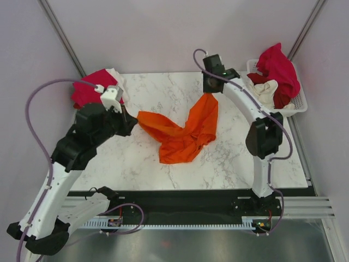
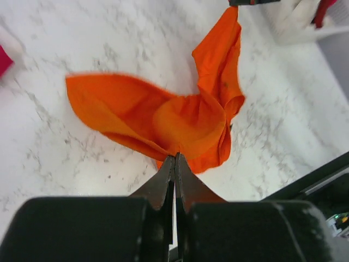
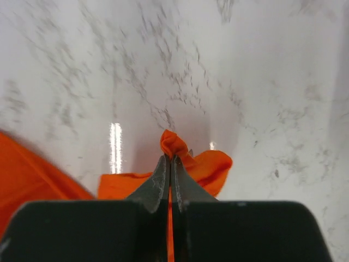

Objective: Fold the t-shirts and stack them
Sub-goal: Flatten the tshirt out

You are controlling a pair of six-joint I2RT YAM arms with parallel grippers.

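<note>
A bright orange t-shirt hangs crumpled in a V between both grippers over the marble table. My left gripper is shut on its left corner; in the left wrist view the shut fingertips pinch the orange cloth. My right gripper is shut on the far right end; in the right wrist view a tuft of orange cloth pokes out above the shut tips. A crimson-pink and white shirt pile lies at the back left.
A white slotted basket at the back right holds crimson, cream and dark red shirts. Grey walls enclose the table. A black rail runs along the near edge.
</note>
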